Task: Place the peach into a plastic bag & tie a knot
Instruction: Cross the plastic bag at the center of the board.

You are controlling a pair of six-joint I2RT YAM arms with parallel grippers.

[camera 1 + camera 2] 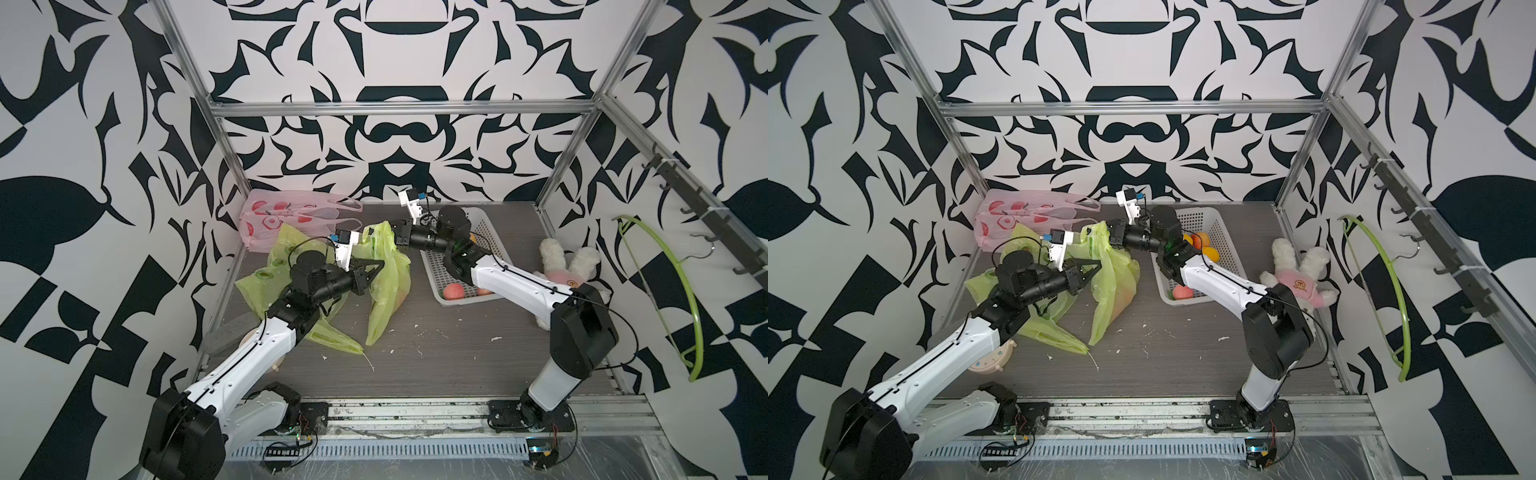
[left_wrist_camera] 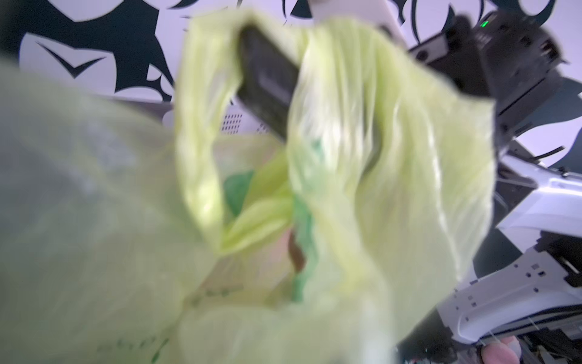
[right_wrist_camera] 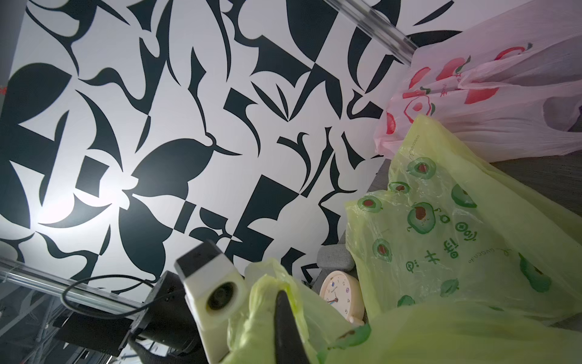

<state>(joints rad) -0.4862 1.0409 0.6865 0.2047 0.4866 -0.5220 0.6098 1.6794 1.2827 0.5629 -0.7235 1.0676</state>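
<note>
A green plastic bag (image 1: 388, 282) hung upright over the wooden table (image 1: 436, 361), its bottom resting there. The right gripper (image 1: 392, 239) was clamped shut on a handle at the bag's top. The left gripper (image 1: 377, 266) pressed into the film just below, with one finger (image 2: 267, 85) threaded through a handle loop. Blur hid whether its fingers were clenched or parted. A pinkish-orange glow low in the bag looked like the peach (image 1: 397, 300), already inside. The knot seemed to be the step in hand. Doing it well would likely mean the left taking the free handle cleanly, pulling against the right's firm hold, and avoiding the spare green bag (image 1: 270, 270) beside it.
</note>
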